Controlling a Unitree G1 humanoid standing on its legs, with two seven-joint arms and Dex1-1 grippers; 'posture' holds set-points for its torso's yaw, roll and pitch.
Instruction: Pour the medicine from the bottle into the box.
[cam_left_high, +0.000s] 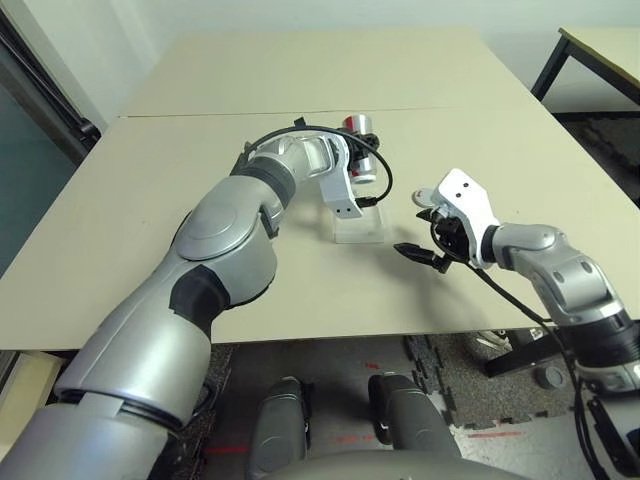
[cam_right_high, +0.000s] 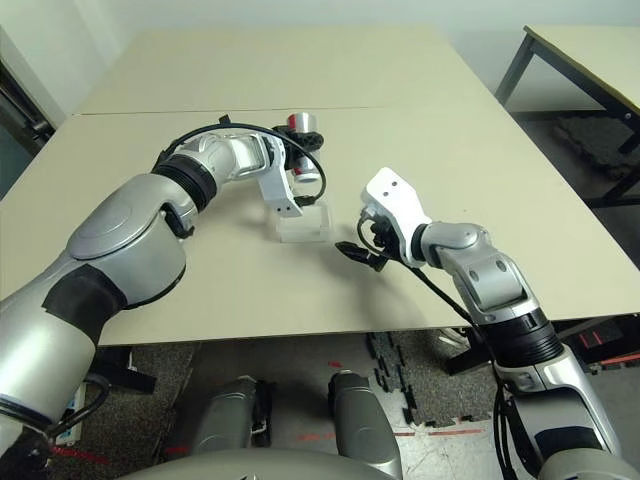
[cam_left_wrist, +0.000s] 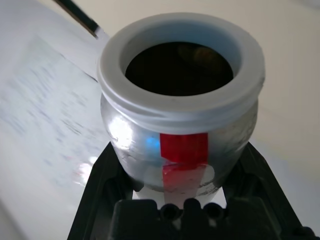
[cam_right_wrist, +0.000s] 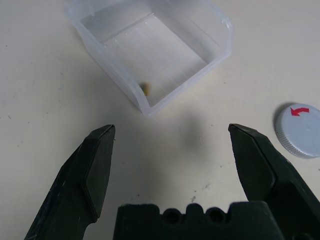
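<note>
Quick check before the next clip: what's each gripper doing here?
Left gripper: closed, holding the uncapped bottle.
Right gripper: open, empty, jaws wide apart.

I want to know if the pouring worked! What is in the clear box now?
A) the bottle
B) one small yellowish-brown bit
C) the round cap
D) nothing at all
B: a small yellowish-brown bit lies in a corner of the box.
</note>
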